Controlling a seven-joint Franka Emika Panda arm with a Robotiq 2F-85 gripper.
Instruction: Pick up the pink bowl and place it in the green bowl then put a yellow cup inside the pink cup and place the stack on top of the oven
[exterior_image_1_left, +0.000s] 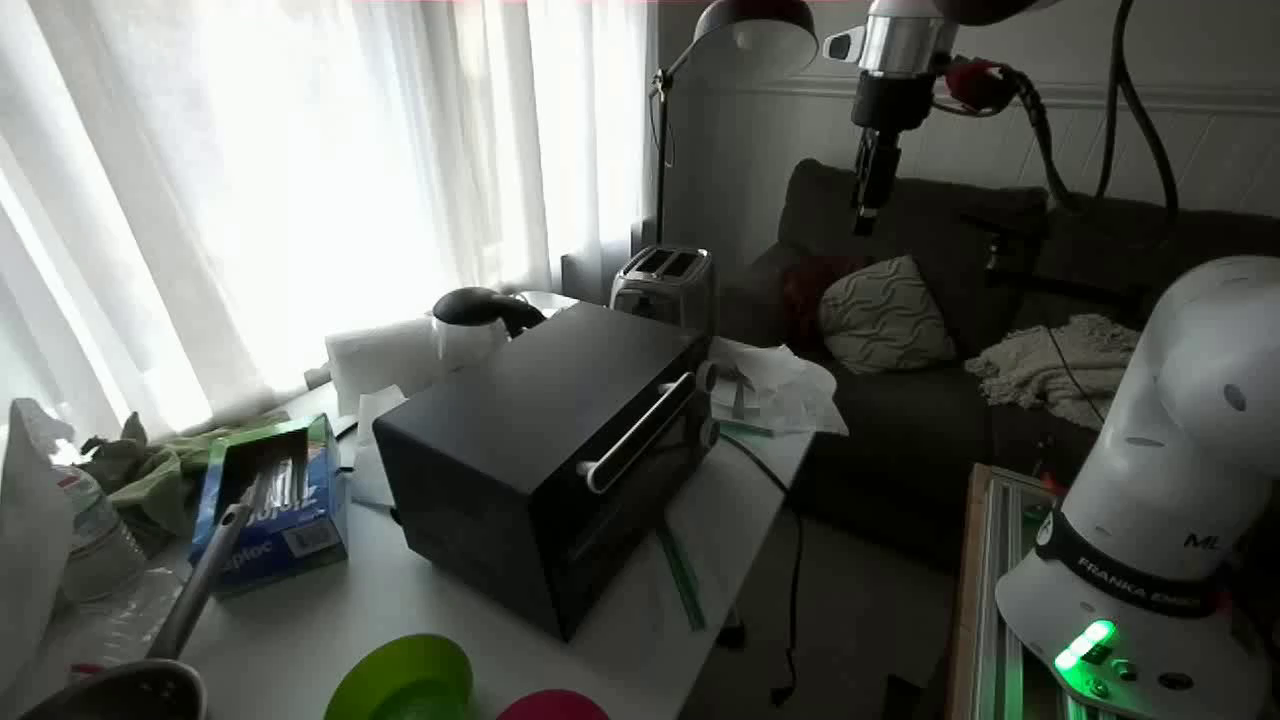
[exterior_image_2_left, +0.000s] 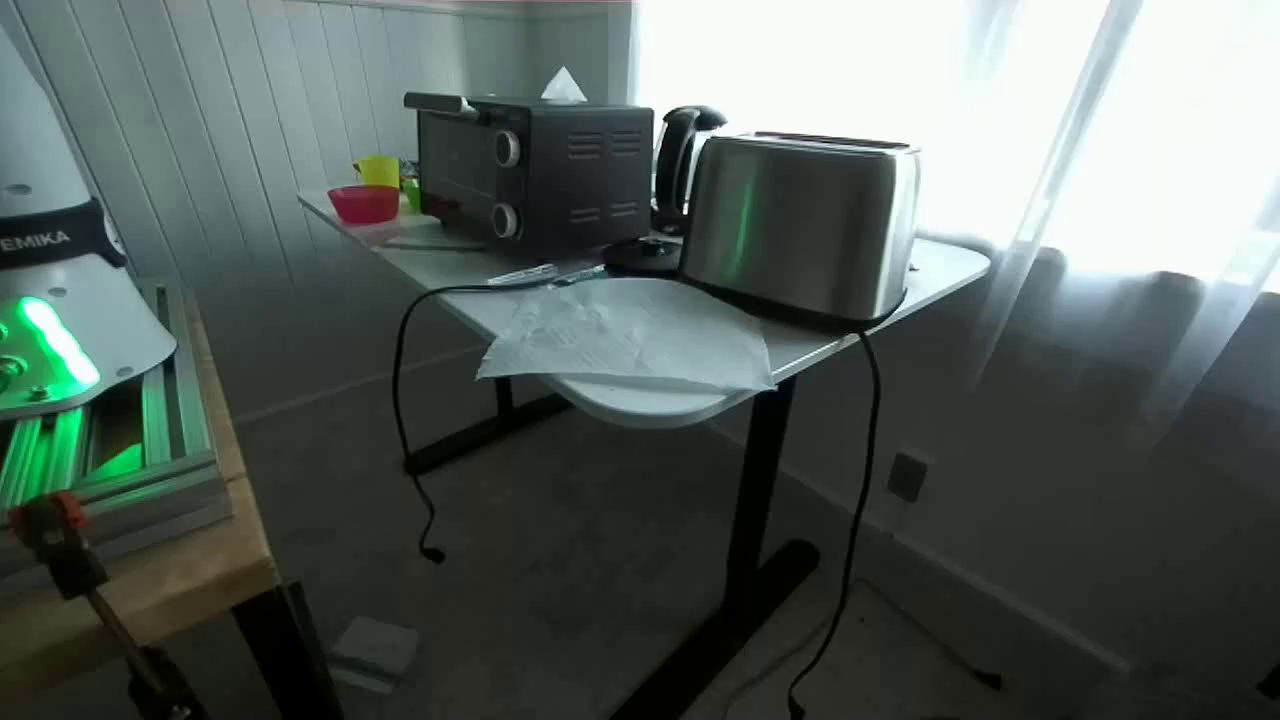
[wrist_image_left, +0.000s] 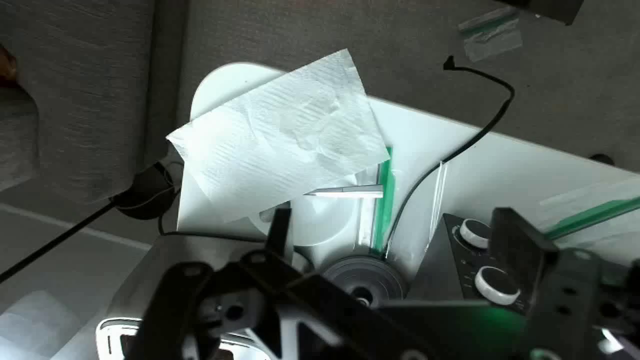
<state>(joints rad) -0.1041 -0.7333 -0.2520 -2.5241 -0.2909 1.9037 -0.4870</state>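
Observation:
The pink bowl (exterior_image_1_left: 553, 706) is cut by the bottom edge in an exterior view; it also shows at the table's far end in an exterior view (exterior_image_2_left: 365, 204). The green bowl (exterior_image_1_left: 405, 680) stands beside it and is mostly hidden in an exterior view (exterior_image_2_left: 411, 190). The yellow cup (exterior_image_2_left: 378, 170) shows behind the pink bowl. The pink cup is hidden or out of view. The black oven (exterior_image_1_left: 550, 400) stands mid-table, its door closed; its knob side shows in the wrist view (wrist_image_left: 435, 270). My gripper (exterior_image_1_left: 866, 215) hangs high above the table's toaster end, open and empty in the wrist view (wrist_image_left: 392, 215).
A silver toaster (exterior_image_2_left: 800, 225) and a kettle (exterior_image_1_left: 470, 340) stand close to the oven. A paper sheet (wrist_image_left: 290, 135) and a black cord (wrist_image_left: 480, 132) lie at the table end. A box of bags (exterior_image_1_left: 275, 510), a pan (exterior_image_1_left: 130, 690) and a lamp (exterior_image_1_left: 755, 35) are also around.

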